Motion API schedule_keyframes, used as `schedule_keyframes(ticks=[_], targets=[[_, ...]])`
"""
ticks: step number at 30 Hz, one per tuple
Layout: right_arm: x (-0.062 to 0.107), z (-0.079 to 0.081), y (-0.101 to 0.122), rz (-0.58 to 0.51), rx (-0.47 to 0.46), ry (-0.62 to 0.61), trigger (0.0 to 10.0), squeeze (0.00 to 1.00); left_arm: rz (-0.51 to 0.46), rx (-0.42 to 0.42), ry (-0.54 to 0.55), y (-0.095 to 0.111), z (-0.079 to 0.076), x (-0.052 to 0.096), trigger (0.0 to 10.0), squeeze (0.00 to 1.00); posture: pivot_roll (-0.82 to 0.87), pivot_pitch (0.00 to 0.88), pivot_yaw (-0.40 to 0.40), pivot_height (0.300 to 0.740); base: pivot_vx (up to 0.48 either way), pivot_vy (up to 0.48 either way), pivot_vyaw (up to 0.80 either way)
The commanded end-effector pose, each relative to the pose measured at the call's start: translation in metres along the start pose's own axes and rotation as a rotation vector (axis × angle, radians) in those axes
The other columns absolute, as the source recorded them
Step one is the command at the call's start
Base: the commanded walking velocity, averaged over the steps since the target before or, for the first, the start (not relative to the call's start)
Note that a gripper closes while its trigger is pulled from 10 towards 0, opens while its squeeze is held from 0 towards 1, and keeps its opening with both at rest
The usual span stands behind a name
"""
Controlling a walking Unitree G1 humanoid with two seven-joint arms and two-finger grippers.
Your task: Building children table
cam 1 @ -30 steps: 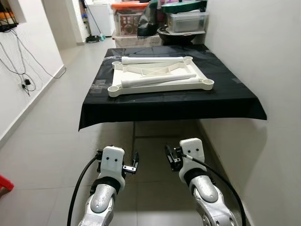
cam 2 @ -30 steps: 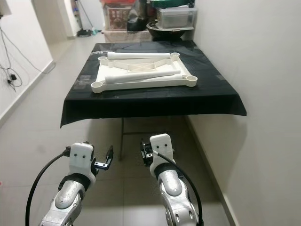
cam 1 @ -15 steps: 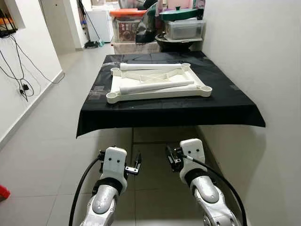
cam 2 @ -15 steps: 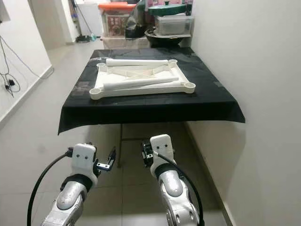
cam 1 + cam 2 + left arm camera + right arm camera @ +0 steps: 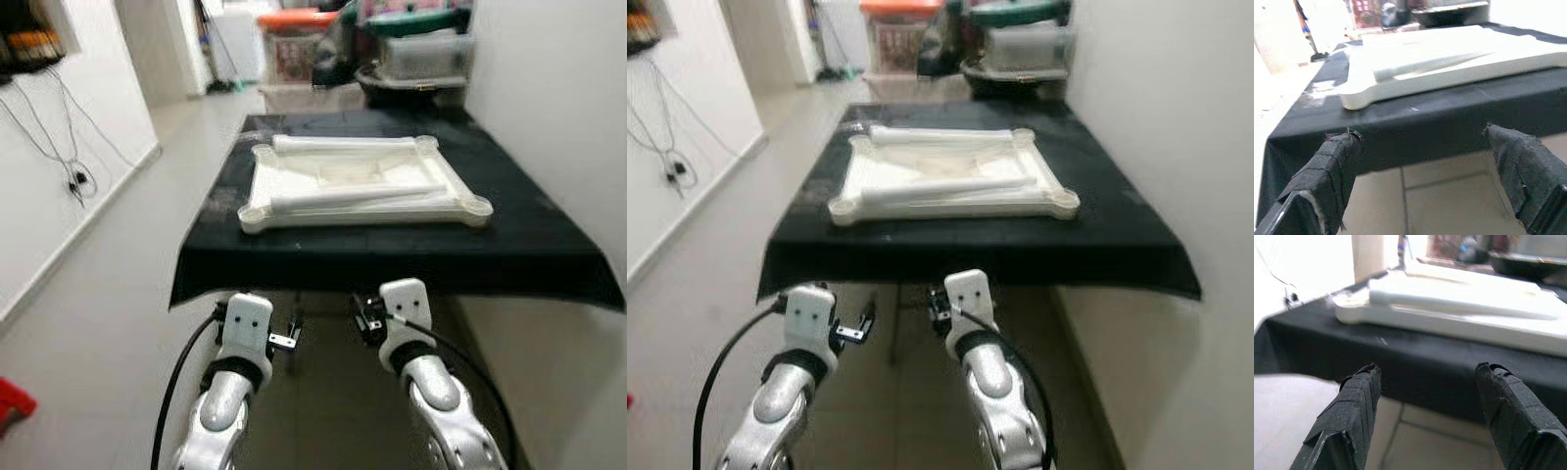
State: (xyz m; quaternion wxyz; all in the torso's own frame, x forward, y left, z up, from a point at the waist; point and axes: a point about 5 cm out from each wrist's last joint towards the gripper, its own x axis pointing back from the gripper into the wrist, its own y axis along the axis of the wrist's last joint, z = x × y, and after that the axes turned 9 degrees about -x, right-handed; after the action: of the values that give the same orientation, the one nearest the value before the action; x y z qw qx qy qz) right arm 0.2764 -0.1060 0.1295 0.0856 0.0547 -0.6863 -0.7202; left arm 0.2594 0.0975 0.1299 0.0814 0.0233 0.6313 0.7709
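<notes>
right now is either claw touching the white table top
No: the left claw and right claw are held open in front of the black-draped table's edge, short of the white table top lying on it.

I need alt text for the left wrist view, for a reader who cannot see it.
The left gripper, its two black fingers spread open, faces the edge of a table under a black cloth. A white children's tabletop lies on the cloth, with a white leg tube on it.
</notes>
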Motion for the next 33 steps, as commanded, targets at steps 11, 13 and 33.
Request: schedule_keyframes(ticks=[11,13,33], targets=[[-0.0022,0.0048,0.0011,-0.012,-0.005,0.016,10.0,0.0,0.02,-0.016,0.023,-0.0048,0.0061,-0.0006,10.0,0.0,0.11,0.0,-0.01,0.74,0.4,0.0,0.0],[-0.0026,0.0045,0.0015,-0.015,-0.005,0.013,10.0,0.0,0.018,-0.019,0.026,-0.0045,0.0072,-0.0014,10.0,0.0,0.11,0.0,-0.01,0.74,0.401,0.0,0.0],[-0.0037,-0.0001,0.0054,-0.053,-0.027,-0.018,10.0,0.0,-0.004,-0.01,0.039,0.0006,0.0105,-0.0063,10.0,0.0,0.11,0.0,-0.012,0.74,0.34,0.0,-0.12]])
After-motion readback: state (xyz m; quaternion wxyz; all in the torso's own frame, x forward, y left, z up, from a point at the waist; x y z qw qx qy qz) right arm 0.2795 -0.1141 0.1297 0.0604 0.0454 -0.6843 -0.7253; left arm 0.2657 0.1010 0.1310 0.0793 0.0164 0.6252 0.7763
